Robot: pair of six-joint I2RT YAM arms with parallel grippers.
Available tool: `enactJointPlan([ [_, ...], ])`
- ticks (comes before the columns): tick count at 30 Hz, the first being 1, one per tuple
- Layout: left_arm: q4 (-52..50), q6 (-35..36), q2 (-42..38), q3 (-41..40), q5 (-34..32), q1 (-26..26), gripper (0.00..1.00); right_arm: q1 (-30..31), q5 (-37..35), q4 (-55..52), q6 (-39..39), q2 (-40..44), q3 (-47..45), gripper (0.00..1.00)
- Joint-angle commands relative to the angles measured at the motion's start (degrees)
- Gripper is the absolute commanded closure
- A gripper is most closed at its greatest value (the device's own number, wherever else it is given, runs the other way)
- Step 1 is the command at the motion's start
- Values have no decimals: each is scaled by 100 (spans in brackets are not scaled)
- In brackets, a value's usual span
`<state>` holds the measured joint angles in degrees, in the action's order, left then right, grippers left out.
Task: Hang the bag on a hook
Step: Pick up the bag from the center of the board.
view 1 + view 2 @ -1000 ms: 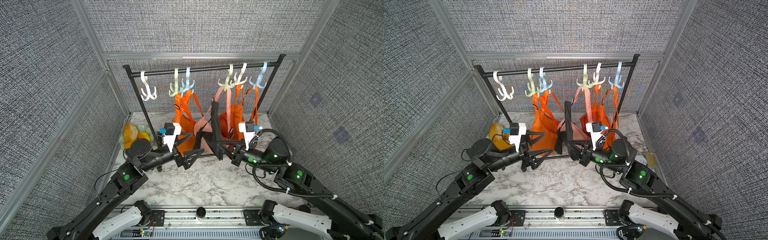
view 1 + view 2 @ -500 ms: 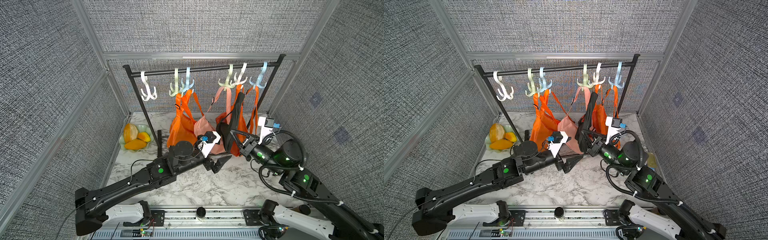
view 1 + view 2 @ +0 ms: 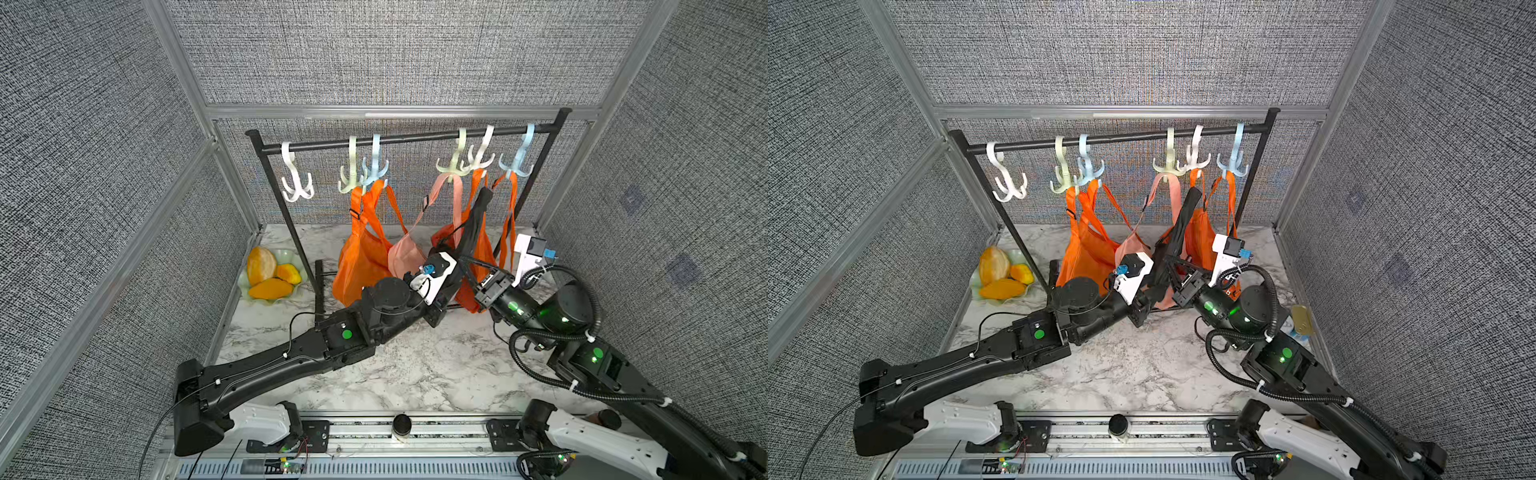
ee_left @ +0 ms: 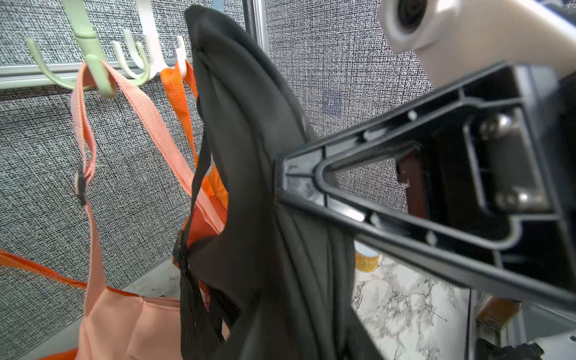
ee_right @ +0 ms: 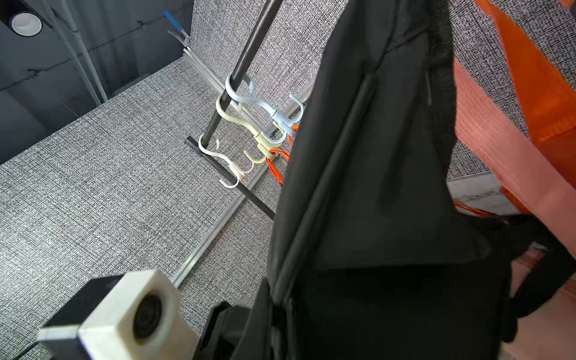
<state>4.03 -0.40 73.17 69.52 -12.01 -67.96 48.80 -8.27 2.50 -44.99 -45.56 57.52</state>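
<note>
One limp black fabric bag (image 3: 1185, 216): R hand (image 3: 1167, 261) clamped on it, L hand (image 3: 1154, 284) state unclear.

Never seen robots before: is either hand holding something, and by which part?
The right hand pinches the black bag by its body fabric. The left hand is by it too; whether it grips cannot be told.

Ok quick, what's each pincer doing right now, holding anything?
Left pincer: against the black bag; grip cannot be told.
Right pincer: closed, holding the black bag.
</note>
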Motion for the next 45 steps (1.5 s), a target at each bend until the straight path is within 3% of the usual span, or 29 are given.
enactJointPlan([
  [1, -56, 14, -153, 18, -311, 20, 89, 6, -88, 277, -32, 151, -21, 100],
  [3, -220, 32, -290, 10, -289, 15, 100, 7, -138, 215, 130, 229, -20, 98],
  [5, -352, 64, -472, -46, -220, 19, 100, 7, -150, -19, 298, 258, 91, 90],
  [10, -933, 135, -1019, 7, -144, 52, 100, 3, 362, -1078, 1265, 163, 785, 37],
  [13, -1347, 71, -1468, 18, -144, 110, 100, 7, 220, -2030, 1818, 186, 1231, 26],
  [20, -2905, 209, -2079, 516, 1442, 448, 100, 6, -704, -2665, 2601, 959, 944, 16],
  [22, -3298, 242, -2172, 684, 2188, 505, 100, -2, -911, -2763, 2759, 1001, 852, 13],
  [26, -4028, 348, -2200, 1070, 3424, 565, 100, -8, -743, -2887, 2957, 838, 858, 11],
  [33, -4354, 184, -2456, 1252, 3193, 572, 100, -33, -695, -2779, 3084, 862, 671, 10],
  [38, -4218, 124, -2427, 1108, 3109, 574, 100, -41, -123, -2628, 3065, 831, 448, 10],
  [45, -4244, 199, -2357, 1177, 3024, 574, 100, -37, -349, -2677, 2974, 1159, 49, 10],
])
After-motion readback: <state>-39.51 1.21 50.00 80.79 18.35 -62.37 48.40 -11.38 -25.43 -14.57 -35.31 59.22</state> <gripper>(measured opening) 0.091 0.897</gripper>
